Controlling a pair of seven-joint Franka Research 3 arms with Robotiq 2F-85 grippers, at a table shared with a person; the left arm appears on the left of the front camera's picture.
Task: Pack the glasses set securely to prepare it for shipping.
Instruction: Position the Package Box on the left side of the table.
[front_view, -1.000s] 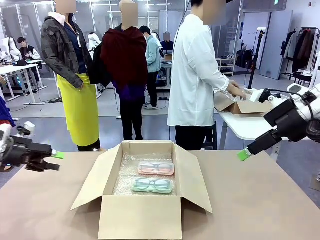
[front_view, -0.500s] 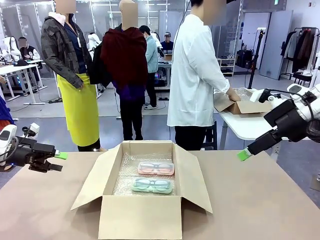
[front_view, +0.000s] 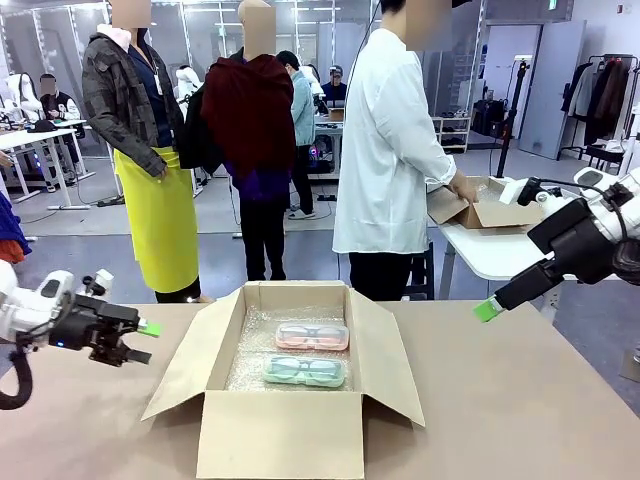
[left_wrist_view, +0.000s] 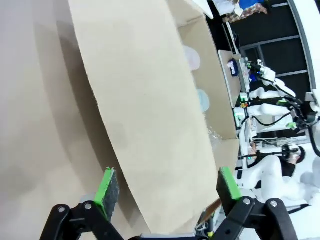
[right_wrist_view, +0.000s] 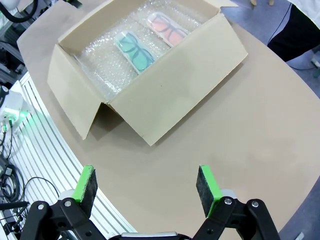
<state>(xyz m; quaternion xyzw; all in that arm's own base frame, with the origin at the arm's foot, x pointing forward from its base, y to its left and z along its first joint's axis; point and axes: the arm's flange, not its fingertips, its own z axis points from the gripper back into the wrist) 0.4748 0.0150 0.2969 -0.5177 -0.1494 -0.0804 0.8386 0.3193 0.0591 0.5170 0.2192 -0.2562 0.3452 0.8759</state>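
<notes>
Cardboard box (front_view: 285, 400) sits open at lower centre of the front view on the brown counter (front_view: 520, 400), all four flaps spread outward. Bubble wrap (front_view: 250, 355) lines its floor. On the wrap lie the two cases of the glasses set: pink case (front_view: 312, 337) toward the far wall, mint green case (front_view: 305, 371) just nearer the camera, side by side, dark frames visible through each.

Left tool (front_view: 140, 342) hovers at left of frame, just beside the box's left flap, fingers apart, nothing between them; in the left wrist view the flap (left_wrist_view: 145, 115) fills the gap ahead of its green pads (left_wrist_view: 107, 186).

Right tool (front_view: 487, 310) hangs at right of frame, above the counter, well apart from the box, fingers apart and empty.

Person in a white shirt (front_view: 385, 140) stands beyond the counter's far edge, hand on another box (front_view: 485, 212).
</notes>
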